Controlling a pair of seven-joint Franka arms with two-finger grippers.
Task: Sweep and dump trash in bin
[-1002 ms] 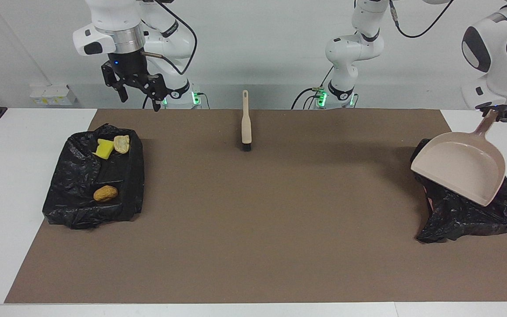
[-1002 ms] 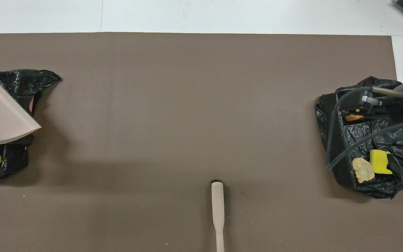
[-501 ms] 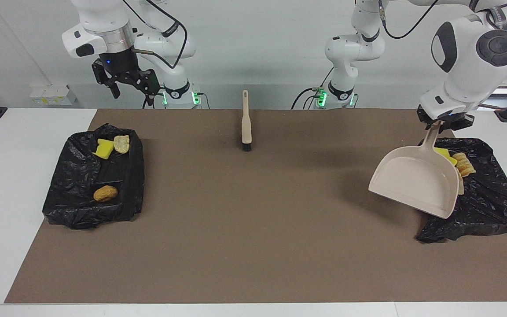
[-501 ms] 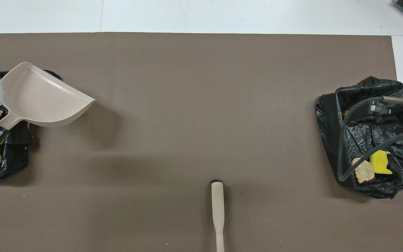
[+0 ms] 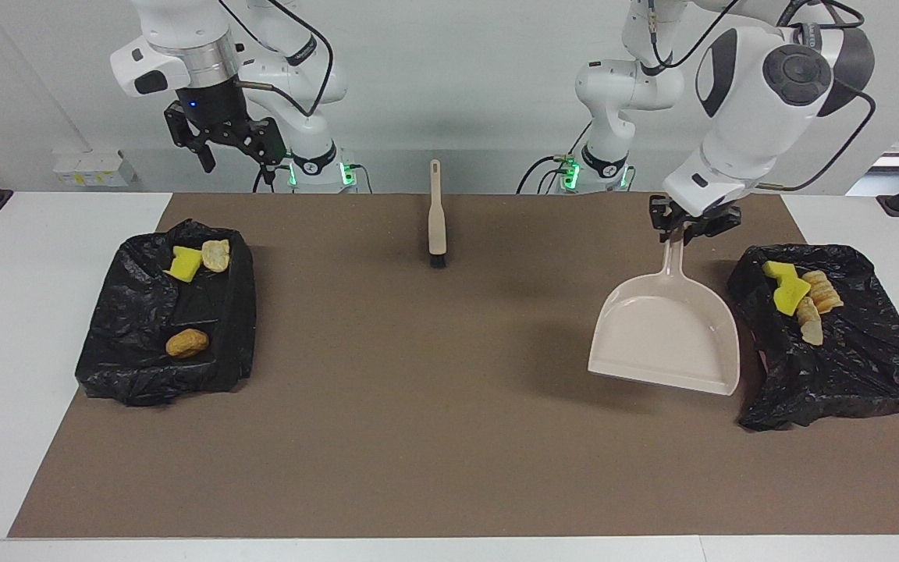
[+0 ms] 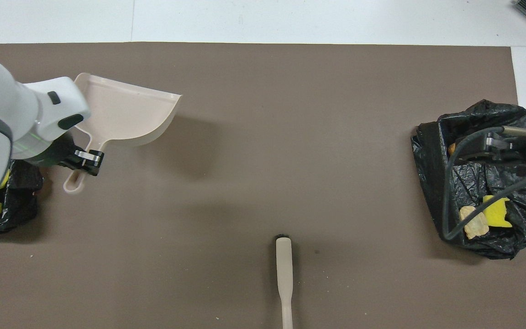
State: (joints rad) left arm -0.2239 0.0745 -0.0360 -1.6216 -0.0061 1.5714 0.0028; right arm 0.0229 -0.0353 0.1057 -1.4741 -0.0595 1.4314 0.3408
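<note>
Overhead view hides most trash — left end effector clamps the dustpan handle.

Smooth matt plastic dustpan, crinkled glossy black plastic bags, flat matt brown mat.

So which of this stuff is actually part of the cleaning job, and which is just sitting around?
Part of the job:
- dustpan, held by its handle in the left gripper, over the mat beside one bin
- brush, lying on the mat
- trash in the bin at the left arm's end
- more trash in the other bin, under the open right gripper

Just lying about:
- brown mat
</note>
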